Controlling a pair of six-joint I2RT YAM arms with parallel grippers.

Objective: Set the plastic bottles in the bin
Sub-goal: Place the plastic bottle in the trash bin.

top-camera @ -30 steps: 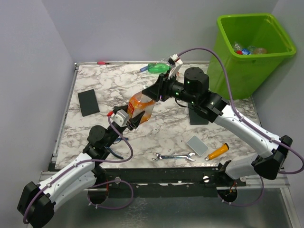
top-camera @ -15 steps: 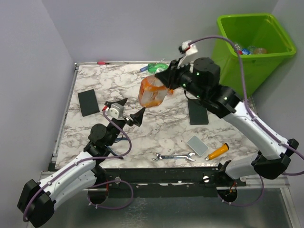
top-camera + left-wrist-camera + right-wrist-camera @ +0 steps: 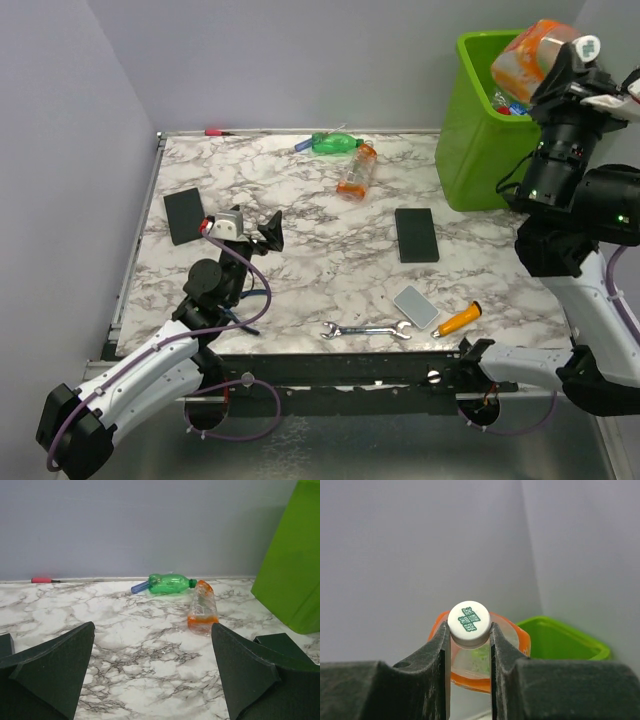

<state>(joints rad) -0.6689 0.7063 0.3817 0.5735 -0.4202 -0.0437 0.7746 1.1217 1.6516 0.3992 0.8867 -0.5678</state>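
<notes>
My right gripper [image 3: 574, 52] is shut on the white-capped neck of a crushed orange plastic bottle [image 3: 528, 55], held high over the lime-green bin [image 3: 470, 135]. In the right wrist view the fingers pinch just under the cap [image 3: 469, 617], and the bin's rim [image 3: 565, 640] shows beyond. Other bottles [image 3: 512, 103] lie inside the bin. A green bottle [image 3: 333, 143] and a small orange bottle [image 3: 357, 170] lie on the far part of the table, also seen from the left wrist as the green bottle [image 3: 170, 584] and the orange bottle [image 3: 201, 611]. My left gripper [image 3: 250, 228] hovers open over the left of the table, holding nothing.
Two black slabs [image 3: 186, 216] [image 3: 416, 235] and a grey slab [image 3: 415, 306] lie flat on the marble table. A wrench [image 3: 367, 330] and an orange-handled screwdriver [image 3: 457, 319] sit near the front edge. A red screwdriver [image 3: 220, 131] lies along the back edge.
The left gripper let go of the orange bottle, opened wide and drew back left. The right arm carried the bottle up and right from the table's middle to above the bin.
</notes>
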